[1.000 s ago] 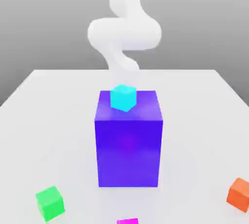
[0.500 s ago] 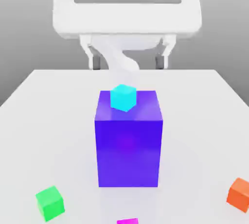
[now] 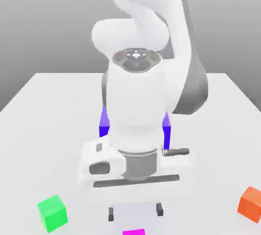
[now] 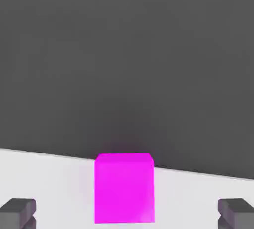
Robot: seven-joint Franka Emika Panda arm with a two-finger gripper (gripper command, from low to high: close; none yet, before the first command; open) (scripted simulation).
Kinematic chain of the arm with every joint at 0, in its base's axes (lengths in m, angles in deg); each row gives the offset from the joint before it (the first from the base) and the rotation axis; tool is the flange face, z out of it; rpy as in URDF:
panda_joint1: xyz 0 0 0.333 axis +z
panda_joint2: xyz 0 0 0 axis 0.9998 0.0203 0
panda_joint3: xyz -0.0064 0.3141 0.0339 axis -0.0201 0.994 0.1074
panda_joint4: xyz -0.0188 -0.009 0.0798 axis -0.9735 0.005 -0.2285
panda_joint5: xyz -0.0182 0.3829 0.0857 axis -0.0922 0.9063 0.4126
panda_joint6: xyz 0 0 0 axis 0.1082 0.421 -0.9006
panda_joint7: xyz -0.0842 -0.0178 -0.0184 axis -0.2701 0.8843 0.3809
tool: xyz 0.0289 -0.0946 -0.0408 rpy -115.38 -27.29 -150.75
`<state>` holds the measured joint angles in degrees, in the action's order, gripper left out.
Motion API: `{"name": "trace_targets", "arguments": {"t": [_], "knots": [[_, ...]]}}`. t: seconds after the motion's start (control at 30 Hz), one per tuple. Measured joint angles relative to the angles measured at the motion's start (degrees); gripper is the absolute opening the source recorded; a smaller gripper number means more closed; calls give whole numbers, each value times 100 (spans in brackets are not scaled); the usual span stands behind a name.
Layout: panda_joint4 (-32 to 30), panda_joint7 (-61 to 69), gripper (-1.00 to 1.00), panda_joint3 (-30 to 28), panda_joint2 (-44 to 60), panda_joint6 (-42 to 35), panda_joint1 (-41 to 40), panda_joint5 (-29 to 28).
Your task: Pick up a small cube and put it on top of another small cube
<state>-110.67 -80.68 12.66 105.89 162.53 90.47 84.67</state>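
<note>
My gripper hangs low over the table's near edge, open, its two dark fingertips spread wide. Just below it lies a small magenta cube, cut off by the frame's lower border. In the hand view the magenta cube sits on the white table between the spread fingertips, untouched, near the table's edge. A green cube lies at the exterior view's left and an orange cube at its right. The arm hides most of the tall purple block.
The white table ends just past the magenta cube, with dark floor beyond it in the hand view. The purple block stands at the table's middle behind the arm. Bare table lies to both sides of the gripper.
The arm has swung forward and down from behind the purple block to the near edge, above the magenta cube. It now hides the block's top with the cyan cube.
</note>
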Motion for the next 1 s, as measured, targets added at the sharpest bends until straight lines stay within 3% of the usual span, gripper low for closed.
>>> {"name": "trace_targets", "arguments": {"t": [0.1,0.13,0.33,0.5,0.7,0.87,0.9,1.0], "knots": [[121,17,0,7,623,447,-3,11],[156,20,-100,10,791,575,-6,14],[174,20,-100,14,874,638,-9,14],[6,7,-100,5,120,51,-10,2],[-772,-810,-100,-920,-989,-300,-700,276],[-960,-850,-100,-1055,-507,340,-1119,740],[-957,-817,100,-1024,-401,441,-1150,795],[-957,-817,100,-1024,-401,441,-1150,795]]}}
